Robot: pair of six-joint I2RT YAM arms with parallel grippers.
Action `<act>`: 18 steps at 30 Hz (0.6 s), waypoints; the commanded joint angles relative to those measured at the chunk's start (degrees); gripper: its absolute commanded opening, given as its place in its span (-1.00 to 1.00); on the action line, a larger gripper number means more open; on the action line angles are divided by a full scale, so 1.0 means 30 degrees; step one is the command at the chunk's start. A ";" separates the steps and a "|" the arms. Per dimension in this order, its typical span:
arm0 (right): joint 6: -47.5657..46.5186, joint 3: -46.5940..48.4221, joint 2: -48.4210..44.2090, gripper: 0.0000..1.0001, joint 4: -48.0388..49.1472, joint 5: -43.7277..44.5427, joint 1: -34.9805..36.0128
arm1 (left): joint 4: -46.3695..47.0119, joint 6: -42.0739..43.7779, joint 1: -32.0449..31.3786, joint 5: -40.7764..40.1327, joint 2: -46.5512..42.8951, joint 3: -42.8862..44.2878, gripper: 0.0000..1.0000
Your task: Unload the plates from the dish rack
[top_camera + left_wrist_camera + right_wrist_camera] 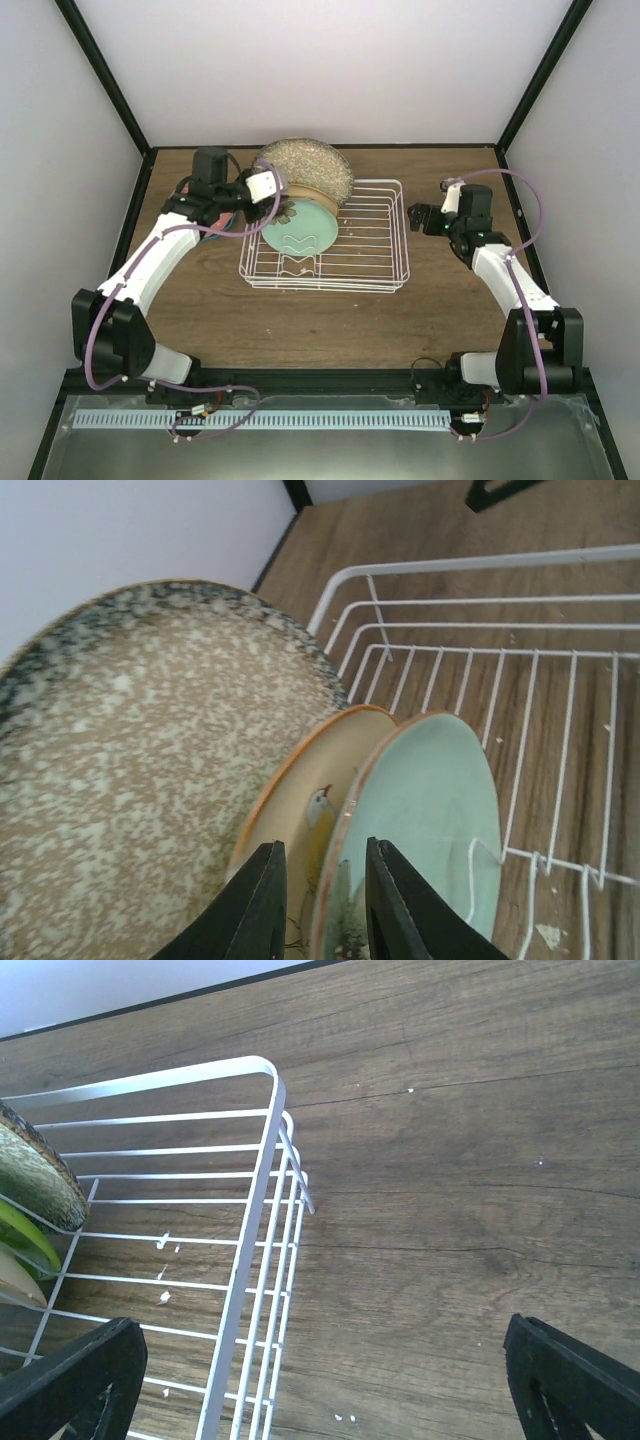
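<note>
Brown wooden surface (pixel 330 320): carries everything. White wire dish rack (pixel 372 238): sits near the middle of it, between the two arms, and holds the plates on edge at its left end. Grey speckled plate (pixel 312 165), by far the largest: stands at the far left corner of the rack and rises well above the rack wall. Mint green plate (pixel 300 232): stands on the near side of the row, a little tilted, inside the rack. Cream floral plate (pixel 300 800): stands just behind the mint one, between it and the grey one. Small lime green plate (pixel 22 1232): shows only as a thin edge beside the grey rim in the right wrist view. Left tool (pixel 322 852): hangs over the row, opened only narrowly, straddles the rim of the mint plate, does not visibly press on it. Right tool (pixel 322 1360): spread wide, holds nothing, hovers over the surface just beside the right corner of the rack.
</note>
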 commanded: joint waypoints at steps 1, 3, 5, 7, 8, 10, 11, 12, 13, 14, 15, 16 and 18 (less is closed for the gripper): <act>-0.0353 -0.0418 -0.0728 1.00 -0.0049 -0.0050 -0.0149 | -0.2167 0.3382 -0.0519 0.0341 0.0519 0.0667 -0.55; -0.0401 -0.0466 -0.0818 1.00 -0.0105 0.0012 -0.0153 | -0.2528 0.3794 -0.0707 0.0306 0.0684 0.0698 -0.55; -0.0419 -0.0531 -0.0910 0.99 -0.0170 0.0010 -0.0149 | -0.2565 0.4067 -0.0828 0.0156 0.0866 0.0643 -0.55; -0.0421 -0.0620 -0.0984 1.00 -0.0136 0.0021 -0.0149 | -0.2276 0.4204 -0.0938 -0.0226 0.1143 0.0483 -0.54; -0.0423 -0.0670 -0.0991 1.00 -0.0165 0.0034 -0.0149 | -0.2010 0.4207 -0.0941 -0.0530 0.1270 0.0393 -0.54; -0.0414 -0.0742 -0.1043 1.00 -0.0153 0.0013 -0.0157 | -0.1550 0.4286 -0.0941 -0.0899 0.1566 0.0335 -0.53; -0.0407 -0.0755 -0.1114 1.00 -0.0153 0.0007 -0.0150 | -0.1326 0.4247 -0.0919 -0.1035 0.1747 0.0334 -0.53; -0.0396 -0.0782 -0.1150 0.99 -0.0146 -0.0019 -0.0153 | -0.1111 0.4212 -0.0938 -0.1132 0.1881 0.0334 -0.52; -0.0394 -0.0815 -0.1202 1.00 -0.0167 0.0007 -0.0150 | -0.0986 0.4212 -0.0941 -0.1236 0.1985 0.0334 -0.52; -0.0401 -0.0834 -0.1238 1.00 -0.0180 0.0021 -0.0157 | -0.0827 0.4190 -0.0934 -0.1289 0.2075 0.0334 -0.51; -0.0417 -0.0862 -0.1275 1.00 -0.0178 0.0023 -0.0154 | -0.0716 0.4180 -0.0940 -0.1399 0.2138 0.0348 -0.50; -0.0445 -0.0891 -0.1327 1.00 -0.0207 0.0067 -0.0150 | -0.0610 0.4193 -0.0926 -0.1493 0.2223 0.0336 -0.48; -0.0480 -0.0880 -0.1365 1.00 -0.0232 0.0097 -0.0153 | -0.0414 0.4160 -0.0946 -0.1648 0.2309 0.0319 -0.45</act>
